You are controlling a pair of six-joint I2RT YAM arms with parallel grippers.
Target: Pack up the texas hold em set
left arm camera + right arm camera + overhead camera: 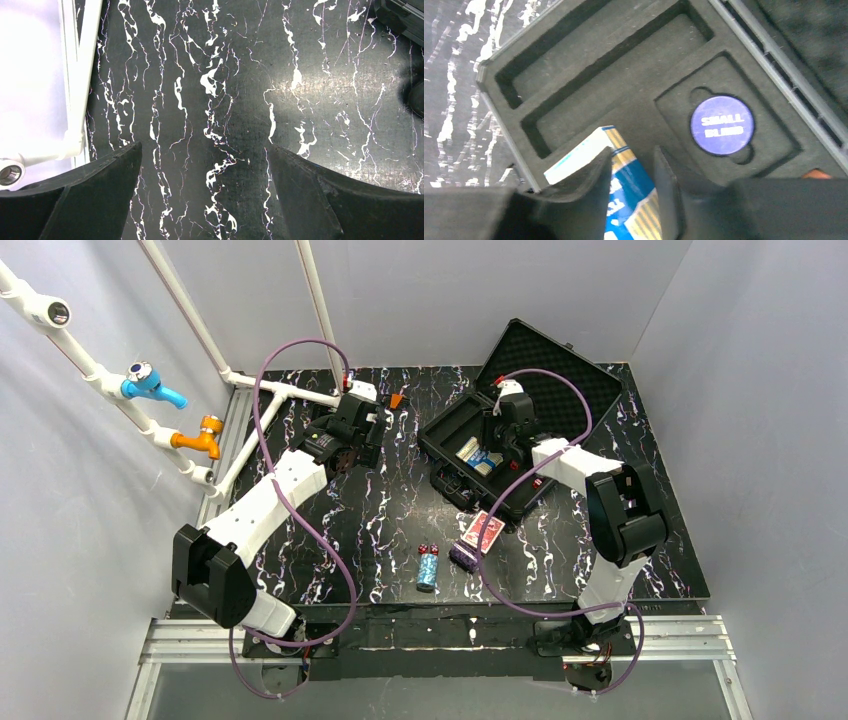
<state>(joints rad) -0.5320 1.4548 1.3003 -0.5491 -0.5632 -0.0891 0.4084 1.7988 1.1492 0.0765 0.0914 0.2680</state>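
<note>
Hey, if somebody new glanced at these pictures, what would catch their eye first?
The open black case at the far right of the table, where the right gripper holds a blue card deck over the foam tray, next to a purple disc reading SMALL BLIND. In front of the case lie a red card deck, two chip stacks and two red dice.

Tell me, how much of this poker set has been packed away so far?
Barely begun. Done: the case is open with a Small Blind button seated inside. In hand: the right end effector holds a blue card deck over the case. Left: the red deck, purple chips, blue chips and two dice lie on the table, and the lid needs closing.
</note>
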